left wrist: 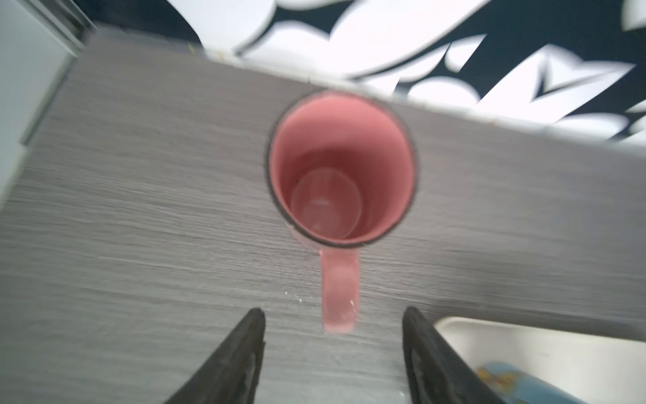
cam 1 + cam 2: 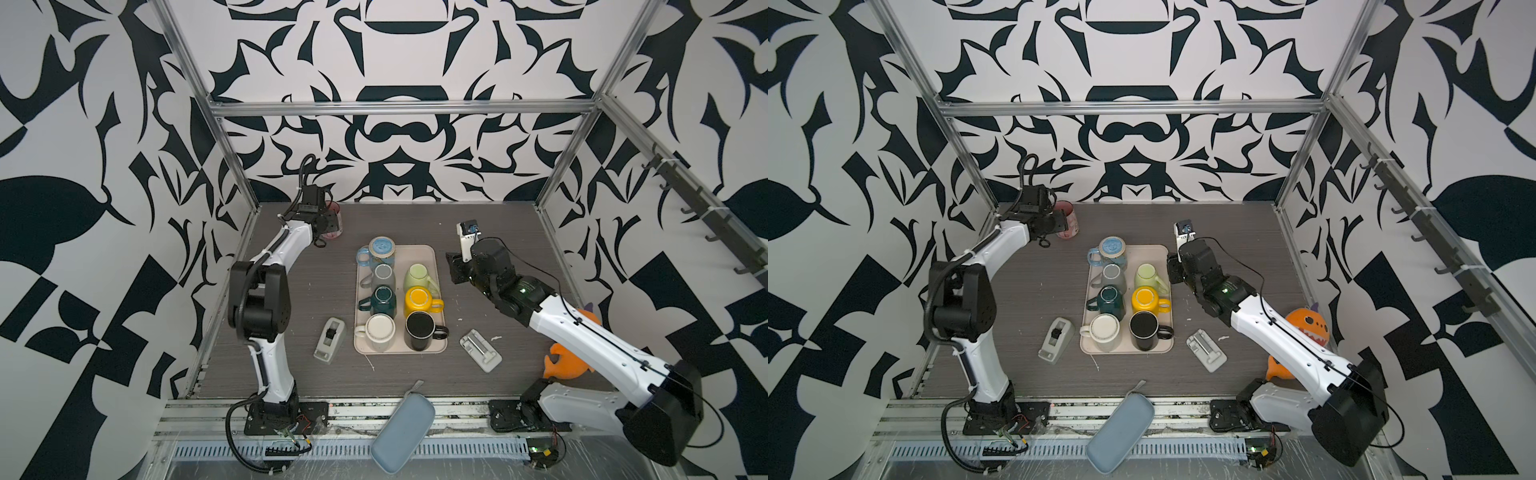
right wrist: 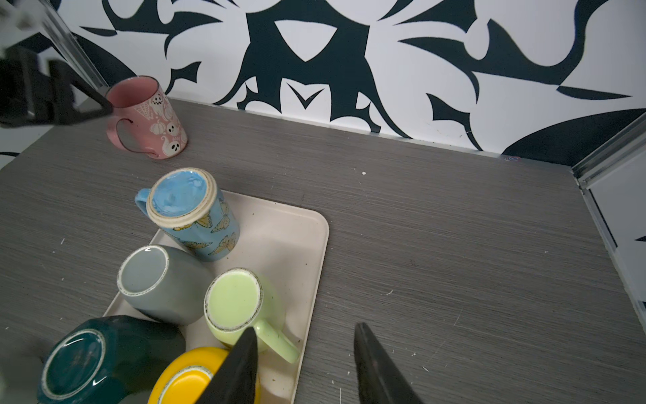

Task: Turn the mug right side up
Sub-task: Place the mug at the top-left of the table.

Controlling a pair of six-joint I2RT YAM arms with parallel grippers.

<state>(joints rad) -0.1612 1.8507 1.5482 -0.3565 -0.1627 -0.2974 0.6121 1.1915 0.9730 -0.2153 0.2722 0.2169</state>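
Observation:
A pink mug (image 2: 335,226) (image 2: 1069,222) with ghost and pumpkin prints stands upright, mouth up, at the back left of the table. In the left wrist view I look down into its pink inside (image 1: 341,168), and its handle (image 1: 339,290) points toward my left gripper (image 1: 332,311). The left gripper is open, its fingers on either side of the handle's end and apart from it. The right wrist view shows the mug (image 3: 146,115) with that gripper beside its rim. My right gripper (image 3: 306,332) (image 2: 456,269) hangs open and empty over the right edge of the tray.
A beige tray (image 2: 432,257) in the middle holds several mugs, most of them bottom up, among them blue (image 2: 381,249), grey (image 2: 382,274), green (image 2: 417,276), teal (image 2: 380,299) and yellow (image 2: 419,301). Around it lie a tape dispenser (image 2: 330,338), a grey holder (image 2: 480,349), a blue pouch (image 2: 403,432) and an orange plush (image 2: 569,357).

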